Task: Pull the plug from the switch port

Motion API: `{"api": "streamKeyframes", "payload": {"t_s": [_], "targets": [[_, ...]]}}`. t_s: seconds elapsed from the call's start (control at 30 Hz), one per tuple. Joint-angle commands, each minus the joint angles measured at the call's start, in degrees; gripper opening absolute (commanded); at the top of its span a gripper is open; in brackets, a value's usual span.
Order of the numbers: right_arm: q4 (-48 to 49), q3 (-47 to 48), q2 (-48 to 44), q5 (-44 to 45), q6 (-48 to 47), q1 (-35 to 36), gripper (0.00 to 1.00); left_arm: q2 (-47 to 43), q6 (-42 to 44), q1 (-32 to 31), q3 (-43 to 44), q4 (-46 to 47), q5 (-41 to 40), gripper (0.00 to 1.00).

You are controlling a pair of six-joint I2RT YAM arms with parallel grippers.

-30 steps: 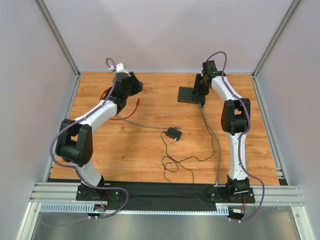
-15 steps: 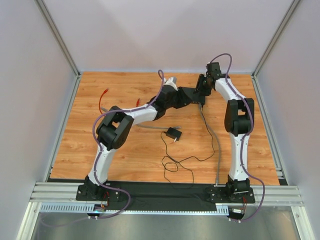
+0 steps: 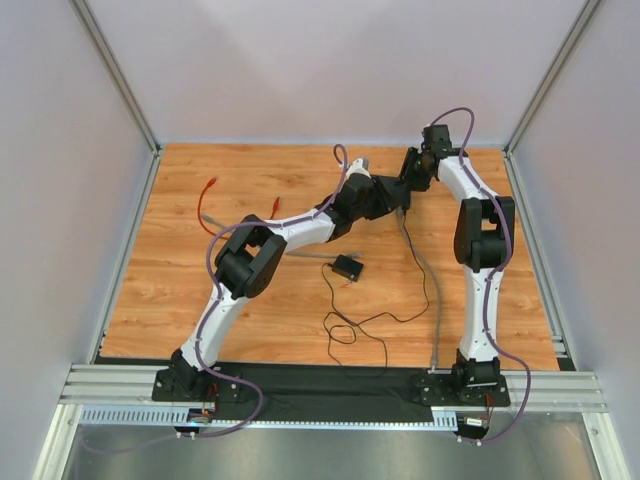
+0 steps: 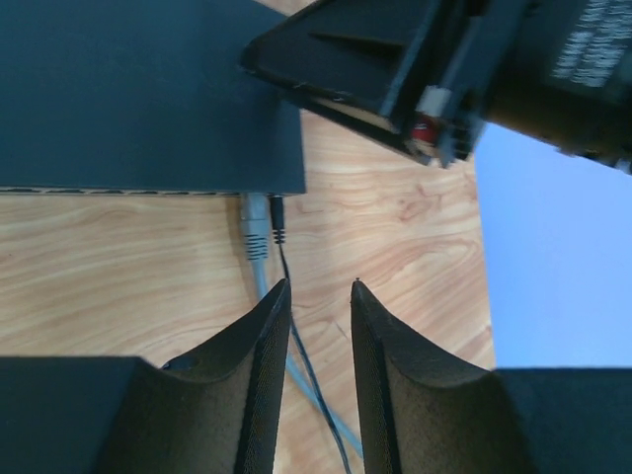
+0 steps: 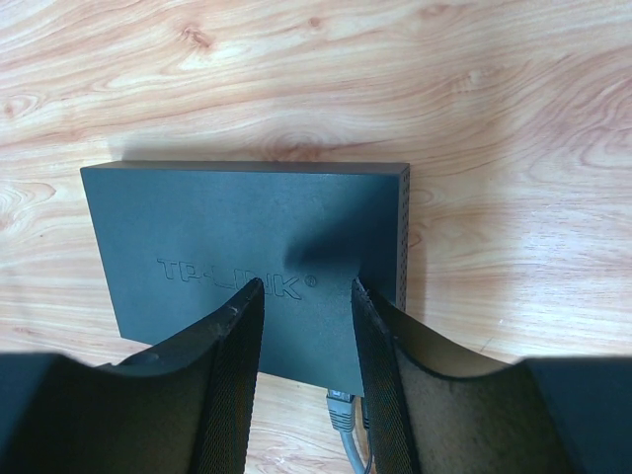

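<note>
On the table's (image 3: 180, 290) far side, the right gripper (image 5: 307, 284), half-open, rests on the switch (image 5: 197, 227). The left gripper (image 4: 320, 286), narrow and empty, hovers beside the seated plug (image 4: 257, 229) and must straddle it next.

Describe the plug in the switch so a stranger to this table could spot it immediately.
Toward the far right of the wooden table lies a flat black rectangular switch box. Two plugs sit side by side in its near edge, by the right corner. The one to pull is the chunky pale grey plug, not the slimmer black plug beside it.
</note>
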Motion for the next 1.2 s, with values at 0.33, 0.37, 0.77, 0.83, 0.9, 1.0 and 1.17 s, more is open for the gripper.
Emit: {"api": "streamKeyframes", "payload": {"t_s": [0.33, 0.37, 0.77, 0.83, 0.9, 1.0, 1.17], "targets": [[-5.5, -1.6, 3.1, 1.5, -0.7, -0.7, 0.44, 8.9, -8.5, -0.7, 9.0, -5.1, -1.1, 0.39], [-5.5, -1.6, 3.1, 1.4, -0.7, -0.7, 0.44, 9.3, -9.5, -0.6, 9.0, -5.2, -1.3, 0.39], [-6.0, -1.0, 3.3, 2.9, -1.7, -0.6, 0.44, 15.8, -16.1, 0.3, 17.4, -10.0, 1.7, 0.43], [-6.7, 0.0, 3.9, 2.7, -2.0, -0.6, 0.44, 16.4, -17.9, 0.9, 16.8, -8.5, 2.6, 0.43], [-8.0, 1.1, 4.3, 3.0, -3.0, -0.6, 0.44, 16.4, -18.7, 1.3, 16.2, -7.5, 2.7, 0.43], [-10.5, 3.6, 5.6, 5.5, -3.7, -0.7, 0.43, 16.1, -19.7, 1.9, 15.1, -7.0, 2.1, 0.43], [-9.8, 3.4, 5.7, 4.5, -4.0, -0.7, 0.43, 16.4, -23.2, 2.3, 13.9, -6.4, 2.5, 0.43]]}}
